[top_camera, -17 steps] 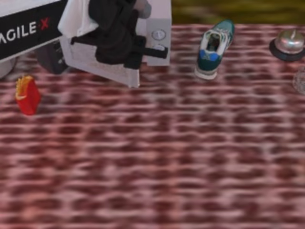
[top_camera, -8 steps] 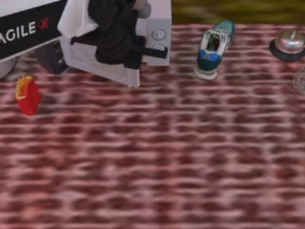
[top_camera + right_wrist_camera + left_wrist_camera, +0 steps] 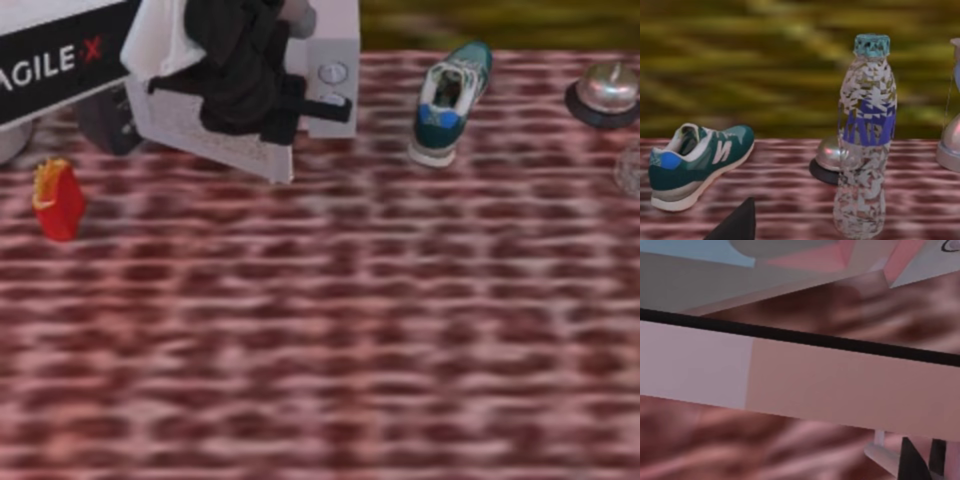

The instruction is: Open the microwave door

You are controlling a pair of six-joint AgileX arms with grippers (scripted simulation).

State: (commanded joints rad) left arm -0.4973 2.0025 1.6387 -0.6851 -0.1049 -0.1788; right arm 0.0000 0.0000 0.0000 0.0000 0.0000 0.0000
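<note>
The light-grey microwave stands at the table's far left, its two knobs on the narrow panel. The microwave door is swung partly out from the front, its free edge toward the table's middle. My left arm reaches over the microwave, and my left gripper sits at the door's free edge. In the left wrist view the door fills the picture, and the left gripper is shut on the pale door handle. My right gripper is parked out of the top view, showing only as a dark tip.
A red fries carton stands at the left. A green sneaker, a silver bell and a patterned bottle sit along the far right. The black link with white lettering is part of my left arm.
</note>
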